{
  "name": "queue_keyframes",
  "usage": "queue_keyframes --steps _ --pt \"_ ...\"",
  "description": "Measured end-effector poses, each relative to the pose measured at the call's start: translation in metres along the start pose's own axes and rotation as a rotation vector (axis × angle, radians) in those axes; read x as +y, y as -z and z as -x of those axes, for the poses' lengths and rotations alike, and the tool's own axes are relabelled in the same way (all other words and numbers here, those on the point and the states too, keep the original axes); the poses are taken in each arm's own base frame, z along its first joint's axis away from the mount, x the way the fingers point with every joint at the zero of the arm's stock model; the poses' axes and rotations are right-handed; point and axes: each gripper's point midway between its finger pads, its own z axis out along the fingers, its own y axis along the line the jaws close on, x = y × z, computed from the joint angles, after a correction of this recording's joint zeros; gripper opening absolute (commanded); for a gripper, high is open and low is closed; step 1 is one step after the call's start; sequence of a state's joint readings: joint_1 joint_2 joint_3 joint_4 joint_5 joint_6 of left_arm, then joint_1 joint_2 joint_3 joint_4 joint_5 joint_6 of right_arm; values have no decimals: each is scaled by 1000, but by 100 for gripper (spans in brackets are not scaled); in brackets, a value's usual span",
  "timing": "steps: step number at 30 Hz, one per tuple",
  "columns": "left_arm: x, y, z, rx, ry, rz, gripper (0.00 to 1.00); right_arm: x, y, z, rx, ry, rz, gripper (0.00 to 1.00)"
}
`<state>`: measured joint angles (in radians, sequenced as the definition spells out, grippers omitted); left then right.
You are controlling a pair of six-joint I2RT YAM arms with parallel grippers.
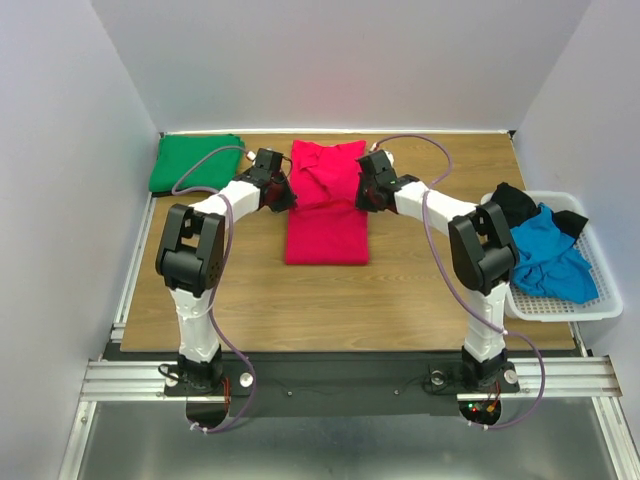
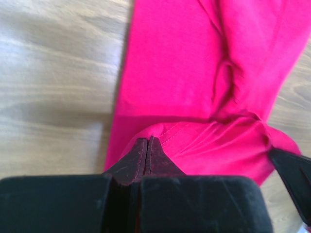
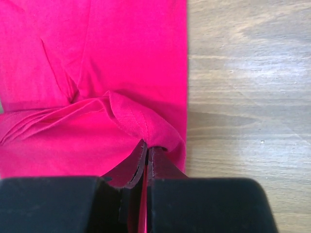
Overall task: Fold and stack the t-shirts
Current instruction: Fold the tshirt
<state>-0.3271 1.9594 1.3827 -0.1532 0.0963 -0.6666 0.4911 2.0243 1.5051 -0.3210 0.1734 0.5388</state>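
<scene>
A crimson red t-shirt (image 1: 326,215) lies lengthwise mid-table, its far part lifted and creased. My left gripper (image 1: 283,193) is shut on its left edge; the left wrist view shows the closed fingertips (image 2: 148,145) pinching the red hem (image 2: 194,145). My right gripper (image 1: 364,190) is shut on the right edge, with red cloth (image 3: 141,121) bunched at its fingertips (image 3: 147,148). A folded emerald green t-shirt (image 1: 196,163) lies at the far left. A bright blue t-shirt (image 1: 548,258) and a black t-shirt (image 1: 515,203) sit in the basket.
The white slatted basket (image 1: 590,305) stands at the table's right edge. Bare wooden table (image 1: 330,310) stretches in front of the red shirt. Purple cables loop from both arms. White walls enclose the back and sides.
</scene>
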Motion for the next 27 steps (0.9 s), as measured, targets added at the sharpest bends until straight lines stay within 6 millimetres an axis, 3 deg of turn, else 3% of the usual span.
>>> queue_keyframes --steps 4,7,8,9,10,12,13,14,16,17,18,19,22,25,27 --pt "8 -13 2 11 -6 16 0 1 -5 5 -5 -4 5 1" --pt "9 -18 5 10 -21 16 1 2 -9 6 -5 -6 13 14" --pt "9 -18 7 8 -25 15 19 1 -12 6 -3 -5 12 22" --pt "9 -18 8 8 -30 14 31 0 -14 5 -1 -4 11 28" --pt "8 -18 9 4 -40 11 52 -2 -16 4 6 -5 9 35" --pt "5 -17 12 -1 -45 5 64 -5 -18 3 12 -2 8 50" --pt "5 -16 13 -4 -51 4 87 -5 -18 3 14 -2 9 51" --pt "4 -16 15 -8 -64 2 98 -5 -18 3 16 1 11 56" --pt "3 -14 16 -10 -63 0 98 -5 -17 5 16 -1 19 64" --pt "2 -12 17 -11 -69 -1 98 -5 -16 4 19 1 25 74" --pt "2 -9 17 -13 -70 -4 98 -3 -13 4 23 1 36 92" --pt "2 -5 16 -18 -71 -8 98 -3 -8 3 27 3 50 100" --pt "7 18 9 -28 -72 -16 98 0 15 -5 48 -1 102 100" --pt "20 52 -15 -33 -64 -40 98 1 45 -19 69 -13 166 100" --pt "29 65 -31 -26 -55 -47 98 -3 64 -35 93 -21 198 100"
